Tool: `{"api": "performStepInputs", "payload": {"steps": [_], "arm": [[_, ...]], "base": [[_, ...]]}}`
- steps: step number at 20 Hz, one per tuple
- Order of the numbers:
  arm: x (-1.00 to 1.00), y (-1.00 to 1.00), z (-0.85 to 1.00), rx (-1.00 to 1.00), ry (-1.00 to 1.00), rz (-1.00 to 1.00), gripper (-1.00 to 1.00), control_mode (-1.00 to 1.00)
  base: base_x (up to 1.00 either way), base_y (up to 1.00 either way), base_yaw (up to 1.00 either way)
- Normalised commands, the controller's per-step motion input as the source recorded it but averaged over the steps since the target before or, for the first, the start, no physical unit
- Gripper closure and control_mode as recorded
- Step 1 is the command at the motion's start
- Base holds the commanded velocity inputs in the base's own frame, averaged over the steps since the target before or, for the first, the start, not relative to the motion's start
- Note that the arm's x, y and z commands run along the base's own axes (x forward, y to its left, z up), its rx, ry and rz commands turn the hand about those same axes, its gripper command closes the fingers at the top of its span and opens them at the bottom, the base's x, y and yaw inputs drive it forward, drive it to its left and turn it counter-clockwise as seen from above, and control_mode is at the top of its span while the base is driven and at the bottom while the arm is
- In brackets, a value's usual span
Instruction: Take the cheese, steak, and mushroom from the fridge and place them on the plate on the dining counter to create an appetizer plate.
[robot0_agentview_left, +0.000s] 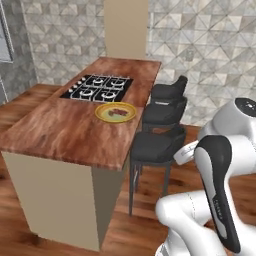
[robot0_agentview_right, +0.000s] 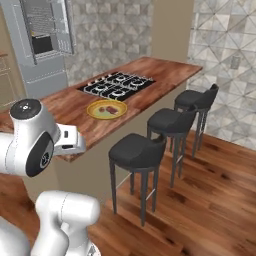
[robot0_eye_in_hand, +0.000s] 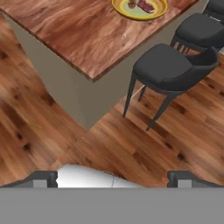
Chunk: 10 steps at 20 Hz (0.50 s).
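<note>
One round yellow-rimmed plate (robot0_agentview_left: 116, 112) on wood-grain dining counter (robot0_agentview_left: 60, 132), tool (robot0_eye_in_hand: 113, 179) wide open, empty

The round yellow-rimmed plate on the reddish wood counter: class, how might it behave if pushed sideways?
The round yellow-rimmed plate looks flat and rigid, so it would probably slide rather than tip or roll. The reddish wood counter looks smooth, so little may resist it. The flat red-pink steak lying loose on it might shift.
</note>
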Motion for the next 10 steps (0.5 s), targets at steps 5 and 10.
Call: {"api": "performStepInputs", "payload": {"steps": [5,10], "arm": [[0.00,0.00,0.00,0.00,0.00,0.00,-1.00,1.00],[0.00,0.00,0.00,0.00,0.00,0.00,-1.00,1.00]], "base": [[-0.74,1.00,0.00],[-0.26,1.00,-0.05]]}}
